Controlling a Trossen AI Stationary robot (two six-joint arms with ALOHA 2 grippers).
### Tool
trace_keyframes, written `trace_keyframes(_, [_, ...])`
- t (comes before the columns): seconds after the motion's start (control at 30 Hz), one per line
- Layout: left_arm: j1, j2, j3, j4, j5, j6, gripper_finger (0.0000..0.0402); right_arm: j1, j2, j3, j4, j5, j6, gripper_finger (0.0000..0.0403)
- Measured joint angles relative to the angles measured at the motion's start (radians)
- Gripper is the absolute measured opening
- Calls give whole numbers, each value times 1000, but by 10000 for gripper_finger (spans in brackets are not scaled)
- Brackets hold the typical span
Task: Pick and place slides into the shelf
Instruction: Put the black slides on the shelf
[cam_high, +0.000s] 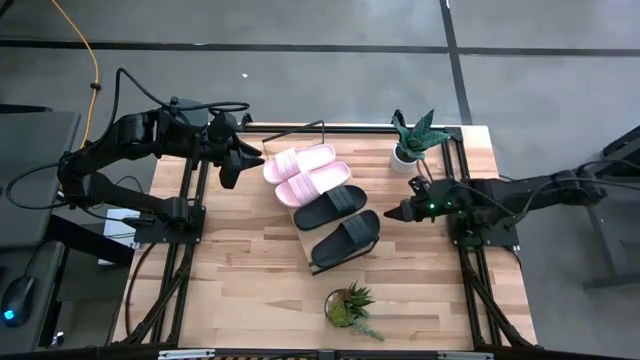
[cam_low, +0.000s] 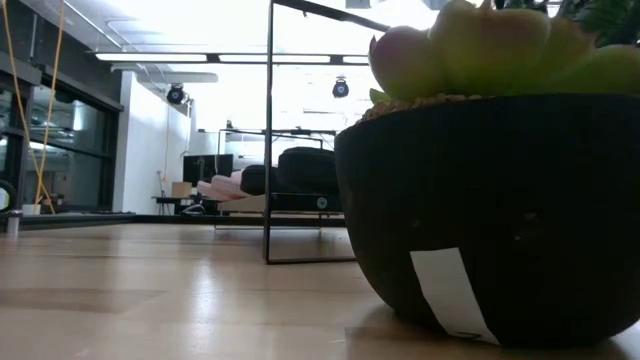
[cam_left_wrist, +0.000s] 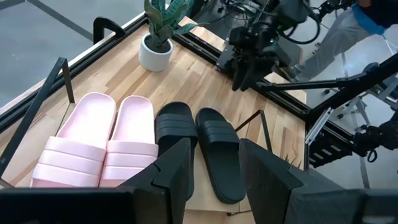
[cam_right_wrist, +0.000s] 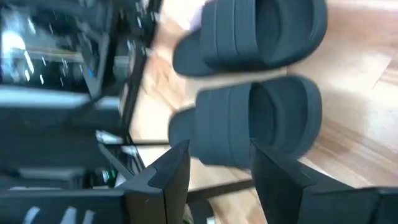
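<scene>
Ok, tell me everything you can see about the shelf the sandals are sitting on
The slanted light-wood shelf board with dark-brown edging lies mid-table on the butcher-block tabletop, set at an angle to its edges. A thin black wire frame rises at its far end. All four slides rest side by side across it: two pale pink wide-strap slides nearer the left arm, two black wide-strap slides nearer the right. Neither arm touches it.

Overhead, tabletop and wrist views share slides (cam_high: 320, 195).

A dark pot (cam_low: 490, 220) of succulent looms close on the tabletop (cam_low: 150, 290); slides (cam_low: 265, 180) on the shelf (cam_low: 262, 203) beyond.
</scene>
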Motion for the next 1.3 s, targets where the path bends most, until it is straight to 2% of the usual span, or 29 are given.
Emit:
trace_keyframes(0.2, [0,0,0,-14,0,-9,127,-139,97,0,73,-239,-110,153])
trace_keyframes(0.43, [0,0,0,-57,0,-29,127,-211,228,0,151,-392,-185,153])
trace_keyframes(0.83, [0,0,0,-76,0,-43,126,-267,440,-1,329,-531,-243,153])
trace_keyframes(1.3, [0,0,0,-78,-7,-42,127,-267,529,-1,359,-567,-273,153])
